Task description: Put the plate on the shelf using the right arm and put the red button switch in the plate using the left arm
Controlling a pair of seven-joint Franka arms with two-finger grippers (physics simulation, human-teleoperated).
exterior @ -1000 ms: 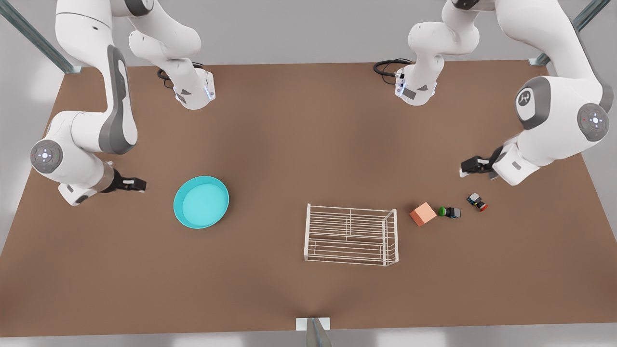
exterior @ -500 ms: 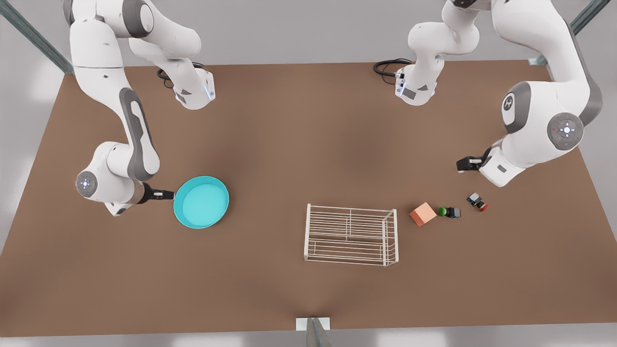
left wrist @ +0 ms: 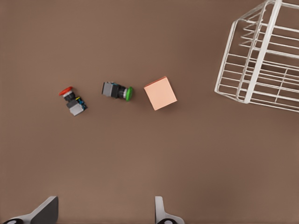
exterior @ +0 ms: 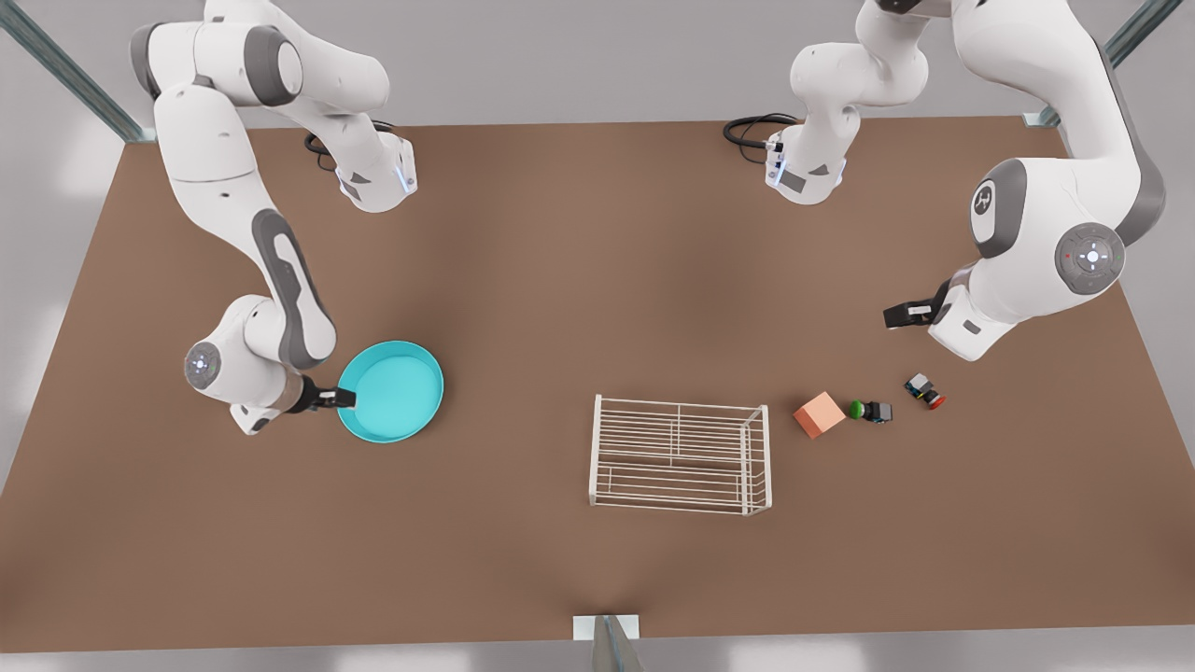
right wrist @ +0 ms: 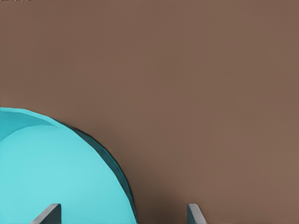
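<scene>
While the left gripper (exterior: 894,315) is waiting open at eleven o'clock of the red button switch (exterior: 925,391), the right gripper (exterior: 344,399), fingers spread, is arriving astride the plate (exterior: 392,392) rim, ready to clamp.

**Even, soft light with faint shadows**

The scene is bright and evenly lit, as from diffuse light overhead. The brown tabletop (exterior: 579,280) shows broad, soft darker bands running from the far edge toward the near edge in the front view, with lighter zones between them; no hard shadow edges appear. The shelf (exterior: 680,455) casts almost no shadow, and its thin white bars read crisply. The plate (exterior: 390,390) has a paler inside and a darker rim wall, without glare. The white arm shells carry gentle shading and no strong highlights. Pale blurred patches lie on the grey floor beyond the tabletop's edges.
</scene>
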